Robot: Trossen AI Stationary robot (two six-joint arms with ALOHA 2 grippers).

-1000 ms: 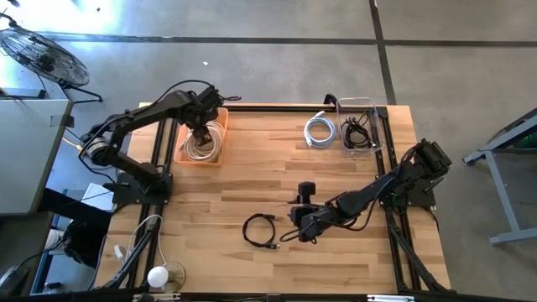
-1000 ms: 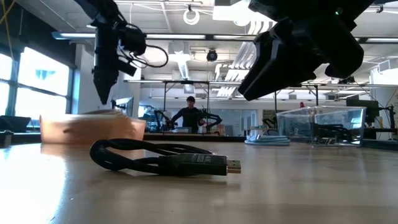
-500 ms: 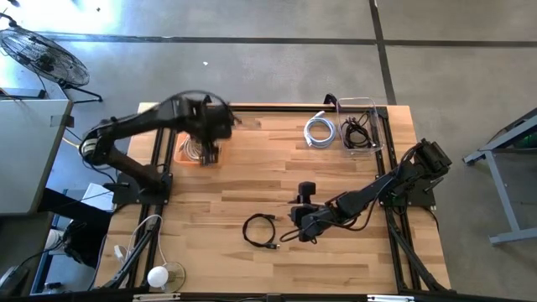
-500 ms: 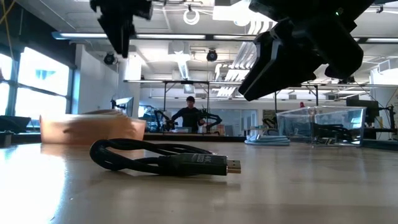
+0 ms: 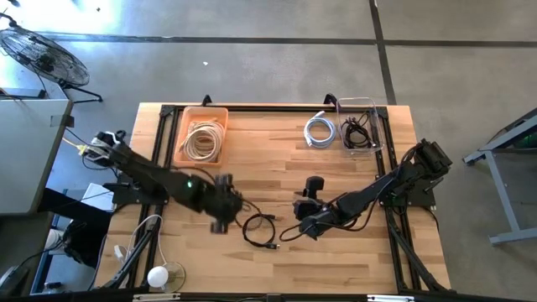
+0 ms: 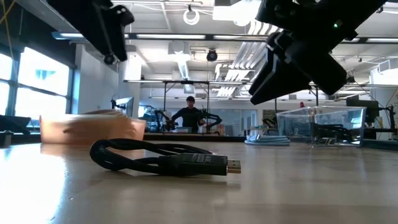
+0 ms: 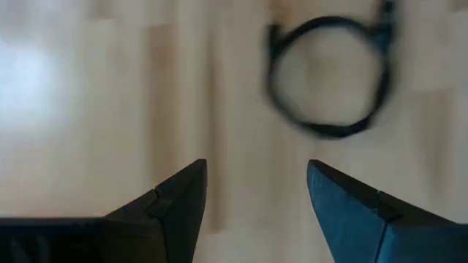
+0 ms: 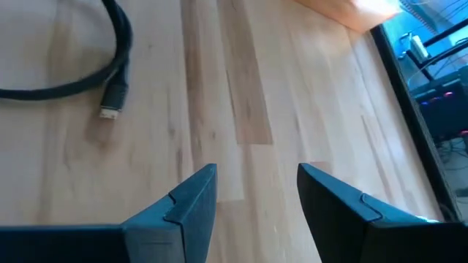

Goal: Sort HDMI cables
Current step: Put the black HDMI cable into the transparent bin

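A thin black HDMI cable [image 5: 262, 231], coiled in a loop, lies flat on the wooden table near its front middle; it also shows in the low view [image 6: 161, 158]. My left gripper [image 5: 225, 220] is moving, open, just left of it, and the loop [image 7: 322, 131] lies ahead of its fingers. My right gripper [image 5: 299, 226] hovers open just right of the cable, whose plug end [image 8: 113, 98] lies ahead of it. Cream cables [image 5: 202, 141] lie in an orange bin [image 5: 186, 127]. A white cable [image 5: 320, 130] rests on the table. Black cables [image 5: 357, 132] sit in a clear box [image 5: 375, 117].
The orange bin stands at the far left and the clear box at the far right. Bare wood lies between them and in front of the black cable. A white bulb [image 5: 159, 275] and cords lie on the table at the near left corner. A person [image 6: 189, 115] stands far behind the table.
My left gripper has swung from above the orange bin toward the table's near edge and right, still moving beside the black cable with nothing in its fingers. My right gripper has turned a little in place. The cables have not moved.
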